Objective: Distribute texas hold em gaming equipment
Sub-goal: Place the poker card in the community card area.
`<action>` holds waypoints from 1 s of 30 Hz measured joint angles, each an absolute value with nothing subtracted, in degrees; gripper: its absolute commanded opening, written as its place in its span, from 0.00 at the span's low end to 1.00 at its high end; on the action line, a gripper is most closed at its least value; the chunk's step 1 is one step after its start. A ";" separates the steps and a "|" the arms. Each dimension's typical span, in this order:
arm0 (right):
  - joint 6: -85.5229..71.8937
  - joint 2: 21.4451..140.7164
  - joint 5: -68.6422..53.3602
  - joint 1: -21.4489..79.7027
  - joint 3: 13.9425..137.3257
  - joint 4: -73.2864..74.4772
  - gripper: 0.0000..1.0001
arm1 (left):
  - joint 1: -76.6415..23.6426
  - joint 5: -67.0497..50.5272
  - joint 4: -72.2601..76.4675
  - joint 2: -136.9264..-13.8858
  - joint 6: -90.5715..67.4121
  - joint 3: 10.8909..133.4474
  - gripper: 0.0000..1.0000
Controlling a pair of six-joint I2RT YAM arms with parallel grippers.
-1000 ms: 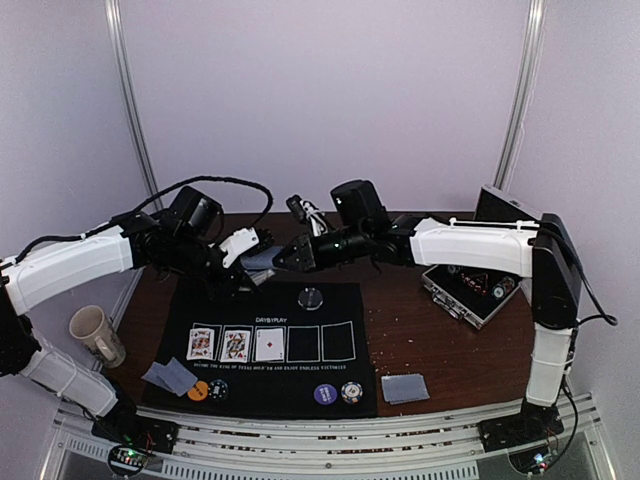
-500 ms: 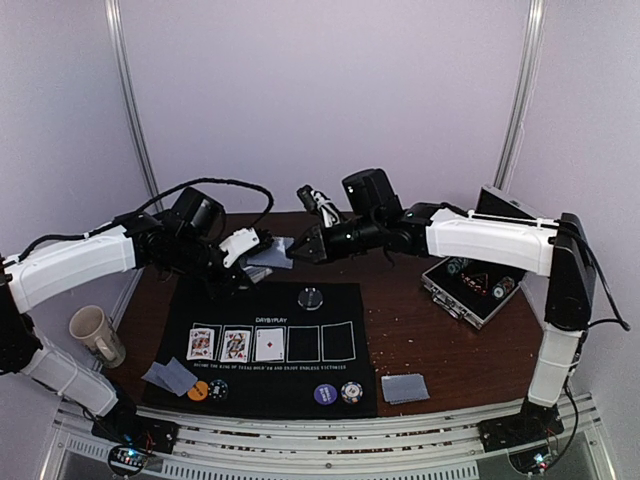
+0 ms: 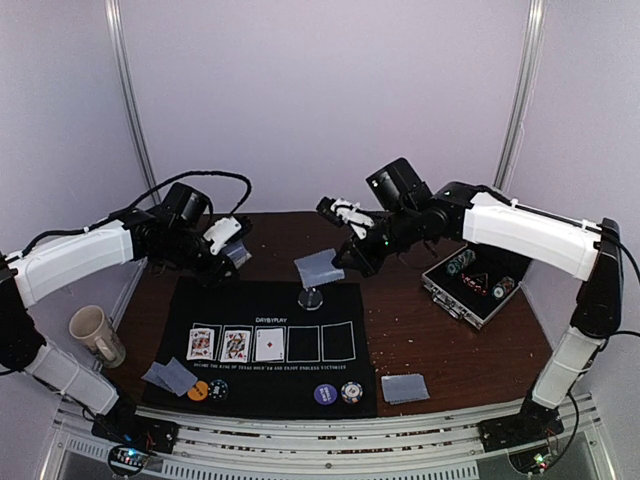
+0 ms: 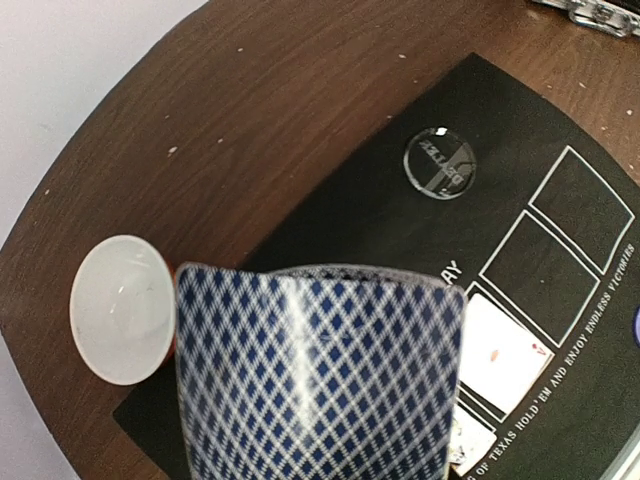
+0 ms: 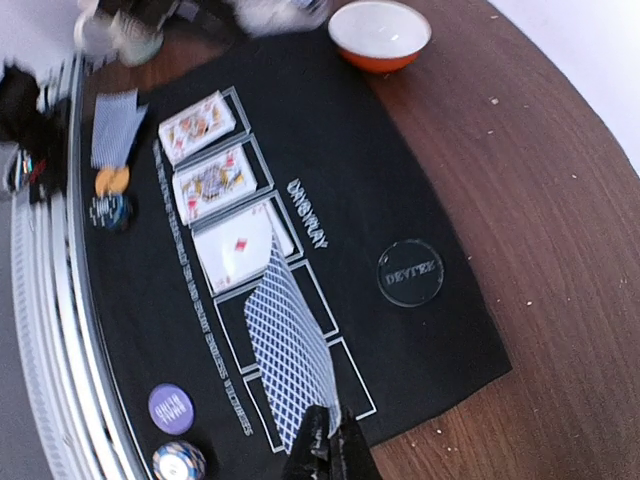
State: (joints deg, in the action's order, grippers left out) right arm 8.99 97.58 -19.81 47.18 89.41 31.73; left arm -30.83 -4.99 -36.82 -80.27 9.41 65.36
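Evidently the deal was partway done. I noted the right gripper (image 5: pixel 325 452) pinched shut on one end of a single card (image 5: pixel 288 365), back up and tilted, held in the air above the black mat (image 3: pixel 230 302) close to the clear disc (image 3: pixel 312 297). Gripping it by one end left the rest free to be laid flat. Three face-up cards (image 3: pixel 236 345) filled the first outlined boxes. The fourth box (image 3: pixel 303 342) and the fifth lay bare, so I judged this card was meant for the fourth.

The left gripper (image 3: pixel 232 252) hung near the mat's far left corner with the deck (image 4: pixel 320 375) in it. Its fingers were hidden behind the deck, but I judged them closed on it, since it hung clear of the table. Held there, it served as the supply. Round chips (image 3: pixel 325 394) and face-down pairs (image 3: pixel 405 388) lay along the near edge.
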 measured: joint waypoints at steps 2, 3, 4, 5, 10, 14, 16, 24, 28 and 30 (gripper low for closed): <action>16.97 98.80 -17.63 49.80 89.76 35.81 0.00 | -29.32 -4.62 -36.62 -80.27 8.56 65.36 0.34; 21.02 100.14 -16.47 51.35 90.59 38.26 0.00 | -28.77 -4.51 -36.51 -80.27 8.23 65.36 0.34; 24.86 102.08 -15.38 52.90 91.90 40.64 0.00 | -28.51 -4.38 -36.42 -80.27 7.99 65.36 0.34; 28.03 104.16 -14.44 54.08 93.69 42.94 0.00 | -28.36 -4.25 -36.34 -80.25 7.75 65.36 0.34; 41.58 119.83 -8.45 59.16 108.09 54.22 0.00 | -28.32 -4.08 -36.03 -80.14 7.27 65.36 0.34; 48.16 130.06 -3.18 60.97 118.24 60.64 0.00 | -28.29 -4.05 -36.01 -80.07 7.11 65.36 0.34; 50.96 132.14 -0.38 61.69 119.46 61.84 0.00 | -28.25 -4.08 -35.99 -80.07 7.14 65.36 0.34; 58.57 132.66 9.04 64.88 116.51 55.81 0.00 | -28.16 -4.32 -35.99 -80.07 7.14 65.36 0.34; 61.56 132.66 11.66 66.24 114.34 52.42 0.00 | -28.16 -4.51 -35.99 -80.07 7.14 65.36 0.34; 62.19 132.66 12.45 66.59 114.32 51.18 0.00 | -28.16 -4.54 -35.99 -80.07 7.14 65.36 0.34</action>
